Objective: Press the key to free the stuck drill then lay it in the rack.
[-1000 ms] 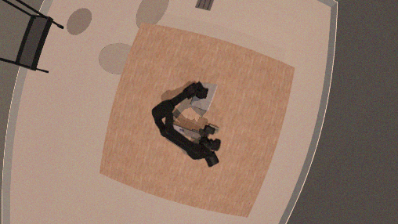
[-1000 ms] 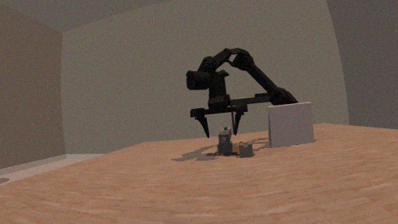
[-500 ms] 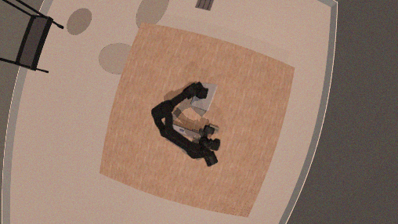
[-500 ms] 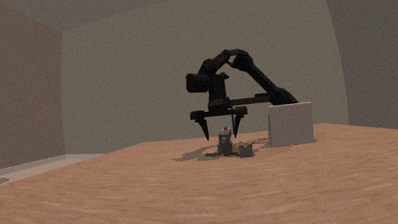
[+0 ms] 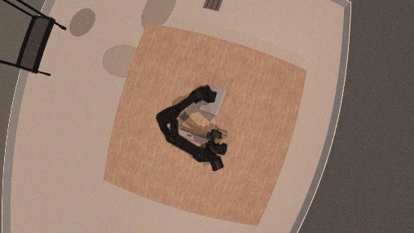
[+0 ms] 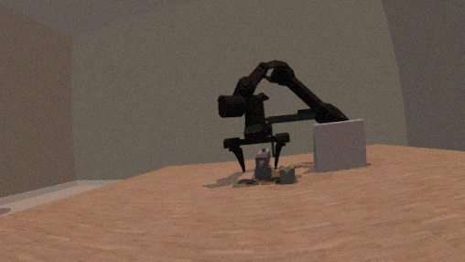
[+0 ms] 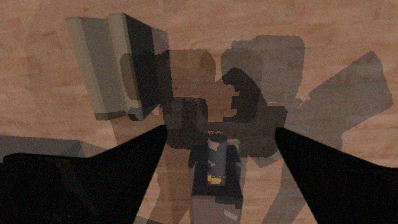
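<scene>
A grey holder block [image 5: 197, 138] [image 6: 263, 171] [image 7: 216, 207] stands on the wooden table. In the wrist view the drill [image 7: 216, 159], a short bluish-grey cylinder with a yellow patch, shows at its dark front end. I cannot clearly make out the key. The rack [image 5: 223, 133] [image 6: 287, 175] [image 7: 98, 70], a small grey-beige grooved block, sits apart from the holder. My gripper [image 6: 260, 169] [image 7: 220, 131] is wide open and empty, low over the holder's front end. One finger is on each side of the drill, not touching it. Arm parts hide some of the holder in the top view.
The pale box [image 5: 220, 98] [image 6: 340, 146] under the arm's base stands behind the work area. The wooden table top [image 5: 253, 171] [image 6: 183, 220] carries these things. Dark shadows of the arm and gripper fall around the drill and rack in the wrist view.
</scene>
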Action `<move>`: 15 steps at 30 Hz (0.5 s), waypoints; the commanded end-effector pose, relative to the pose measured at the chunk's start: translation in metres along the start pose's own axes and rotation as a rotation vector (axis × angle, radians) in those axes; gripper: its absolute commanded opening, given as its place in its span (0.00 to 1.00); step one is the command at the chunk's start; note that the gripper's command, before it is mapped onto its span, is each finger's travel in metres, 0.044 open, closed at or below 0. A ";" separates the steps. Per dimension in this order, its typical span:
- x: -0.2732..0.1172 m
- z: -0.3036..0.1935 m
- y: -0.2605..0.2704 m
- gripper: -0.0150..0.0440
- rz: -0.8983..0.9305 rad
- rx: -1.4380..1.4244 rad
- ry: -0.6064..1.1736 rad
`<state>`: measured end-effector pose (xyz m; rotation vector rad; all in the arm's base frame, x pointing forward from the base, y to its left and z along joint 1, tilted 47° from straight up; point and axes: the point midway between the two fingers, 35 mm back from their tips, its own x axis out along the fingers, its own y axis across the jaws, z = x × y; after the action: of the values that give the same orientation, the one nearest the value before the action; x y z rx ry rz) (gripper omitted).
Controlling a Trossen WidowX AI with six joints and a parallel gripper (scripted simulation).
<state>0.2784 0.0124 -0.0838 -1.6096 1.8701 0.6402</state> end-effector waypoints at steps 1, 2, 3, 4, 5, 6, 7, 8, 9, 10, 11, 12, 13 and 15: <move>0.009 -0.004 0.002 1.00 0.003 -0.010 0.007; 0.011 -0.004 0.002 1.00 0.003 -0.010 0.007; 0.012 -0.005 0.003 1.00 0.003 -0.010 0.007; 0.014 -0.005 0.003 1.00 0.003 -0.009 0.008; 0.015 -0.006 0.003 1.00 0.003 -0.009 0.008; 0.017 -0.006 0.003 1.00 0.003 -0.009 0.008; 0.018 -0.007 0.003 1.00 0.003 -0.009 0.008; 0.019 -0.007 0.003 1.00 0.003 -0.009 0.009; 0.019 -0.007 0.003 1.00 0.003 -0.009 0.009; 0.019 -0.007 0.003 1.00 0.003 -0.009 0.009; 0.019 -0.007 0.003 1.00 0.003 -0.009 0.009; 0.019 -0.007 0.003 1.00 0.003 -0.009 0.009; 0.016 -0.006 0.001 0.96 0.002 0.001 0.003; 0.016 -0.006 0.001 0.87 0.002 0.001 0.003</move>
<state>0.2749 -0.0029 -0.0912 -1.6102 1.8742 0.6382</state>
